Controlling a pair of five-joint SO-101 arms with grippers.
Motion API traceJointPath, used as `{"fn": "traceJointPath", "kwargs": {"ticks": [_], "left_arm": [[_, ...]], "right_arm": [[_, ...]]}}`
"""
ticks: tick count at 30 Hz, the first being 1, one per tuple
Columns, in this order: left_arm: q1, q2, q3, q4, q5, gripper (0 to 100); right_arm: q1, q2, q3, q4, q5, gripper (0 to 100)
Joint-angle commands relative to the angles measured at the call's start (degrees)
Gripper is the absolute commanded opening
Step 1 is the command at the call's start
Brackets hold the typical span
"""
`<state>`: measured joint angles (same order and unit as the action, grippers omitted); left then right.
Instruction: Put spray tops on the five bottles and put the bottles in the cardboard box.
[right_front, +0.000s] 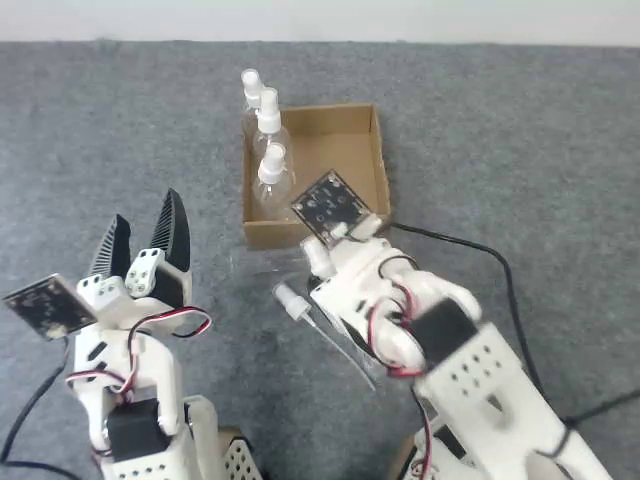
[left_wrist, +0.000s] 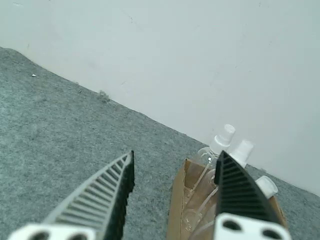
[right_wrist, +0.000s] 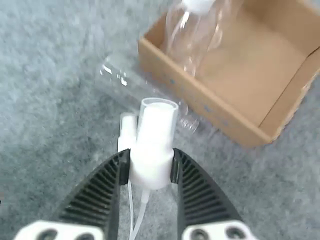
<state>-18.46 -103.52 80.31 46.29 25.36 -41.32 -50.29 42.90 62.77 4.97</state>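
Note:
My right gripper (right_wrist: 150, 156) is shut on a white spray top (right_wrist: 153, 131), held well above the carpet. Beneath it lies a second spray top (right_wrist: 127, 131) with its thin tube, which is the loose spray top (right_front: 292, 302) in the high view. A clear bottle without a top (right_wrist: 142, 95) lies on its side against the front wall of the cardboard box (right_wrist: 200, 97). In the box (right_front: 335, 150), three capped bottles (right_front: 270, 120) stand along one side. My left gripper (right_front: 140, 240) is open in the air, away from the box, with nothing in it.
Grey carpet (right_front: 520, 140) covers the whole table and a white wall rises behind it. The right arm (right_front: 400, 310) sits over the middle, just in front of the box. A black cable (right_front: 505, 275) runs beside it. The box's other half has bare floor.

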Motion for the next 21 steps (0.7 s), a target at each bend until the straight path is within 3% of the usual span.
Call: {"fn": "traceJointPath", "kwargs": {"ticks": [1, 21], "left_arm": [[0.0, -0.7, -1.1, -1.9, 0.2, 24], [0.2, -0.7, -1.2, -1.9, -2.1, 19]], "right_arm": [[-0.6, -7.5, 0.2, 0.2, -0.6, 0.6], [-0.1, -44.0, 16.2, -7.5, -0.1, 0.6]]}}
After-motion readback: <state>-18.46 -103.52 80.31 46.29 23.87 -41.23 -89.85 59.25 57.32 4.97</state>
